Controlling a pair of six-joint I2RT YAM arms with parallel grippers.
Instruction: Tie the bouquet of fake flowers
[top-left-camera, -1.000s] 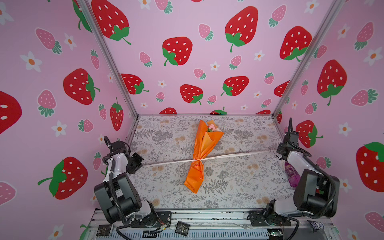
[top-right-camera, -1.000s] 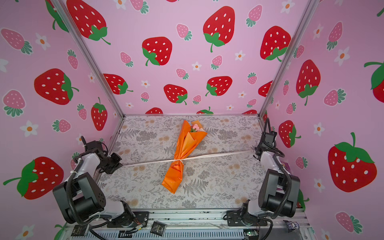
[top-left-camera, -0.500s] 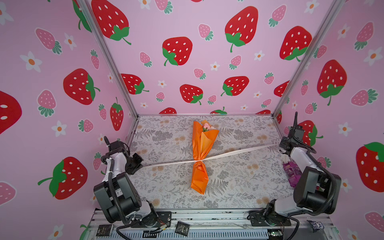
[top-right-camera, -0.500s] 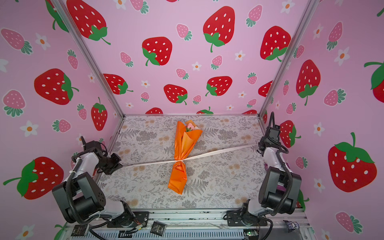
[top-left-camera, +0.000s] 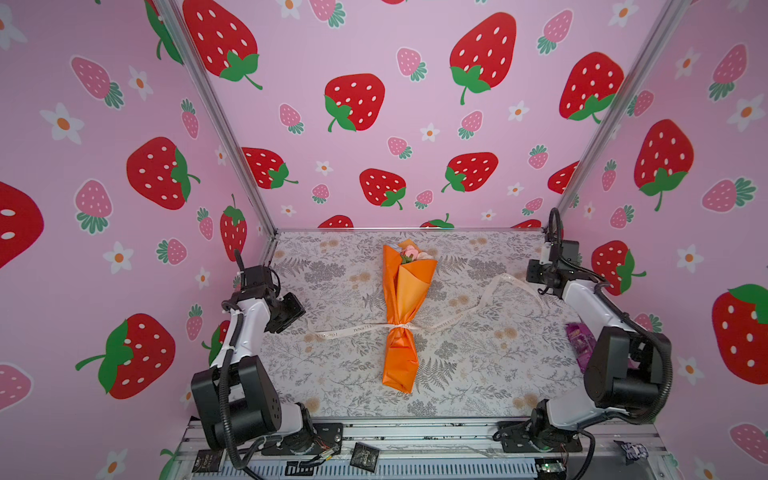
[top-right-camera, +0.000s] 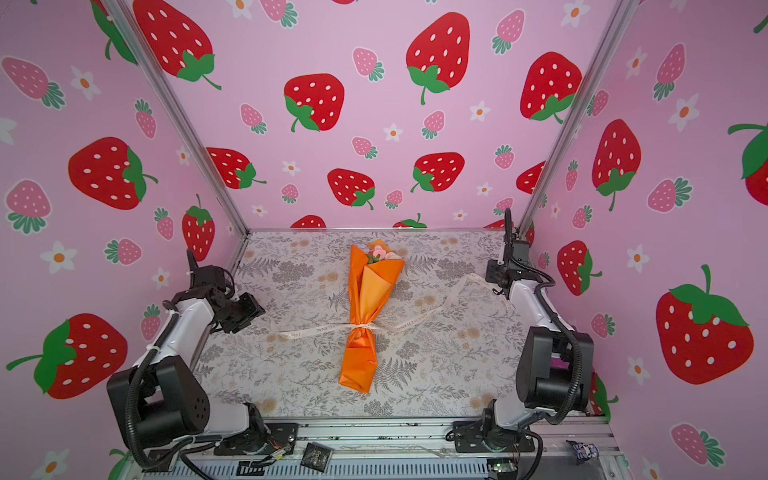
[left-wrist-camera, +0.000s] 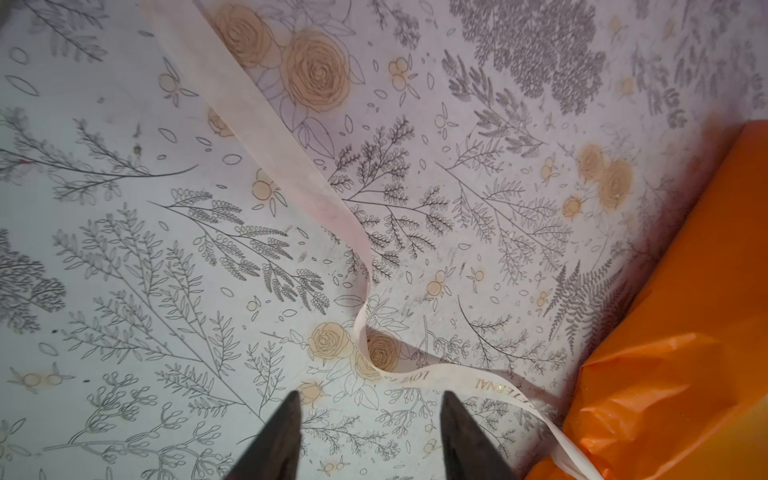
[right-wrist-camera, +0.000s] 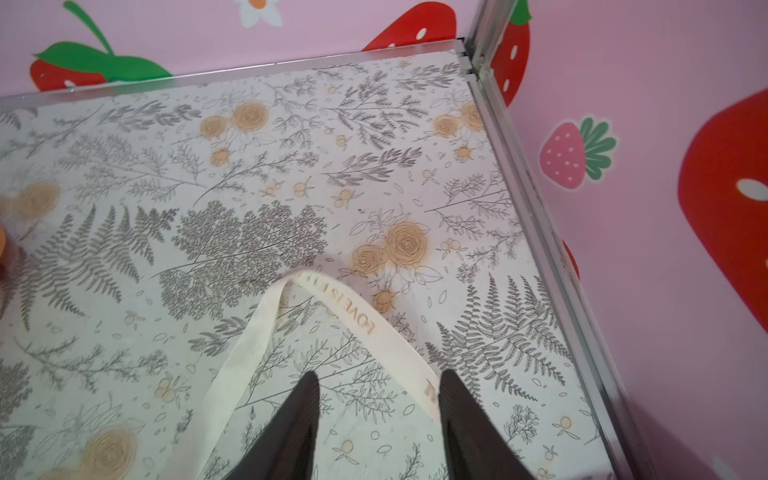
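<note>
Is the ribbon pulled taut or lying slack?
Slack: the ribbon curves loosely over the table either side of the bouquet; left gripper and right gripper stand open.

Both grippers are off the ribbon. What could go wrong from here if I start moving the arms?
1. The ribbon lies slack, and both the left gripper and right gripper are open, so the knot on the bouquet of fake flowers may loosen.
2. The ribbon's end lies right beside a right finger; pulling away could snag it and drag the bouquet.
</note>
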